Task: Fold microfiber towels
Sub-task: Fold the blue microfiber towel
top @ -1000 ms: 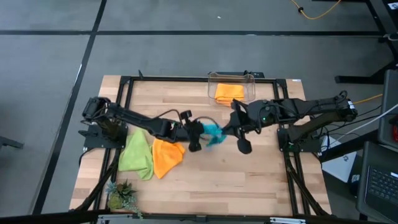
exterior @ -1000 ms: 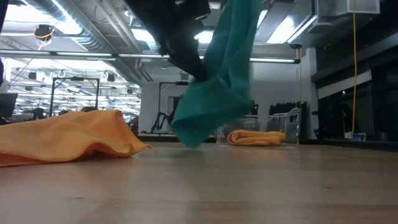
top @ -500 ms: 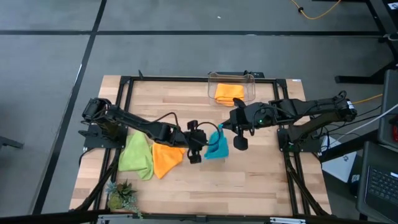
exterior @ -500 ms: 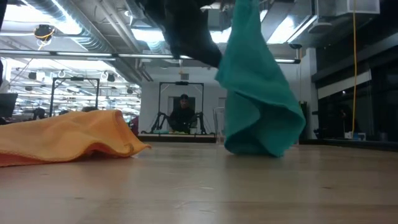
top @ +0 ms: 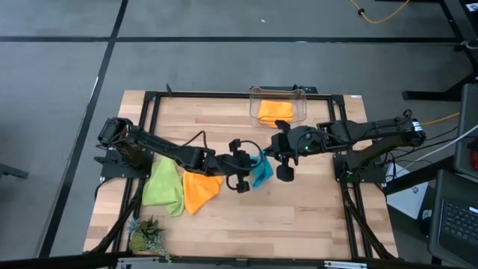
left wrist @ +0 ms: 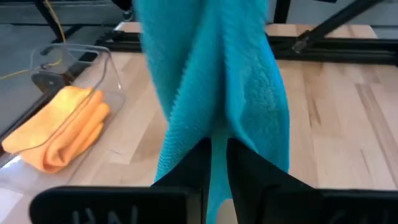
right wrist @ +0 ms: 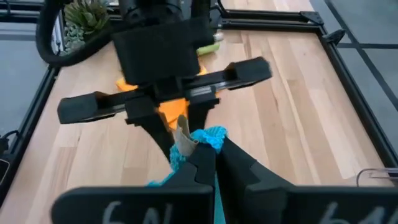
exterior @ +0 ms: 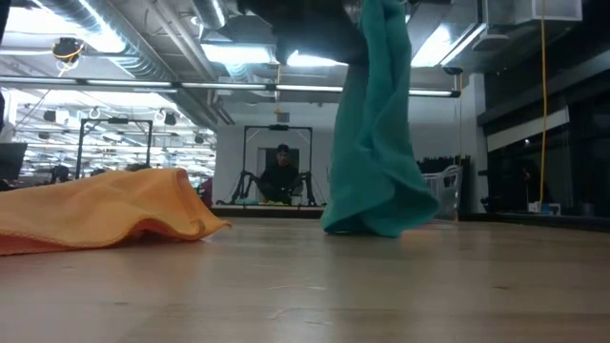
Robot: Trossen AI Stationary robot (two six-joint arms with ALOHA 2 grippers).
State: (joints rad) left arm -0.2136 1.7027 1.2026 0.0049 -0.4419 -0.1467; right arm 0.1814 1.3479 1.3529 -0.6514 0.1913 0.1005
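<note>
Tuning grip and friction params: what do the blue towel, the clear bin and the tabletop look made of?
Blue towel: soft fuzzy pile, matte, likely microfiber; it drapes in limp folds.
Clear bin: transparent, glossy, probably rigid plastic; the folded orange towel shows through its wall.
Tabletop: light wood planks with visible grain and seams, smooth low-sheen finish.

turq towel | orange towel – lime towel | blk grippers

Bright, even overhead lighting, soft shadows; wrist views blur up close
</note>
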